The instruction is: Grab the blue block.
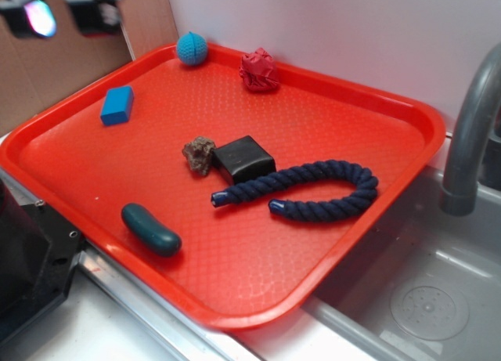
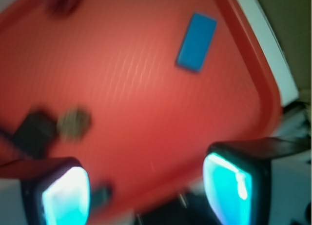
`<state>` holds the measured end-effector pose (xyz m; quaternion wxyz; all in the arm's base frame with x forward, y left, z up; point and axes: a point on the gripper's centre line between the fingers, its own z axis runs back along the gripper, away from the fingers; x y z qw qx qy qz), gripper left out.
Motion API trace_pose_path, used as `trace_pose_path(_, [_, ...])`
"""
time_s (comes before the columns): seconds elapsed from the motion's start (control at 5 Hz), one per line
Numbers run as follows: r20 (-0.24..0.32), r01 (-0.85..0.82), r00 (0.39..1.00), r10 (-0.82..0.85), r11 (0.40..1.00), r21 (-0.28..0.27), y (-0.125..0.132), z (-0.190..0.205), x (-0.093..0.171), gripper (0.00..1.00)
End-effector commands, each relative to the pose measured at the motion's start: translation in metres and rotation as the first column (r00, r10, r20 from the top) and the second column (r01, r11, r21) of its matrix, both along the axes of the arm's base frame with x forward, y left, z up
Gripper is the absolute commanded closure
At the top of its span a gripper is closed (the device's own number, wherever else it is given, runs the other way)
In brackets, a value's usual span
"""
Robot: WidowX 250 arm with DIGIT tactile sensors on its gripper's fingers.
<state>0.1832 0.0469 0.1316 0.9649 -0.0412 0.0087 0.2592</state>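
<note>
**Currently: blue block unheld on tray, gripper raised and spread**

Item: blue block (image 1: 117, 106), small rectangular brick, flat on the orange tray (image 1: 329, 259) at ten o'clock, near the rim, nothing touching it. Gripper (image 1: 66, 7): at the exterior view's top left, high above the tray; wrist view shows both glowing fingertips (image 2: 66, 195) set wide apart, released, holding nothing, the block at one o'clock beyond them. Also on tray: teal ball (image 1: 192, 48) and red knotted ball (image 1: 259, 70) at twelve; black box (image 1: 243, 158) and brown lump (image 1: 199, 154), centre; navy rope (image 1: 313, 190) at three; dark teal capsule (image 1: 150, 229) at seven.
</note>
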Motion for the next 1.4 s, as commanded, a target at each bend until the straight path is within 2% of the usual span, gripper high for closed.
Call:
trace_pose_path(0.0, [0.1,-0.115,0.988,0.121,0.991,-0.071,0.015,0.003,-0.01,0.0])
trace_pose_path(0.2, [0.1,-0.115,0.988,0.121,0.991,-0.071,0.015,0.003,-0.01,0.0])
trace_pose_path(0.4, [0.049,-0.137,0.989,0.139,0.99,-0.035,0.035,-0.027,0.006,0.0])
trace_pose_path(0.6, [0.089,-0.204,0.976,0.199,0.978,0.042,0.058,-0.062,0.025,0.0])
trace_pose_path(0.8, [-0.003,-0.2,0.979,0.202,0.973,0.116,0.066,-0.095,0.042,0.0])
trace_pose_path(1.0, [-0.042,-0.183,0.98,0.194,0.965,0.188,0.076,-0.106,0.049,0.0])
trace_pose_path(1.2, [-0.033,-0.204,0.976,0.213,0.963,0.178,0.09,-0.105,0.049,0.0])
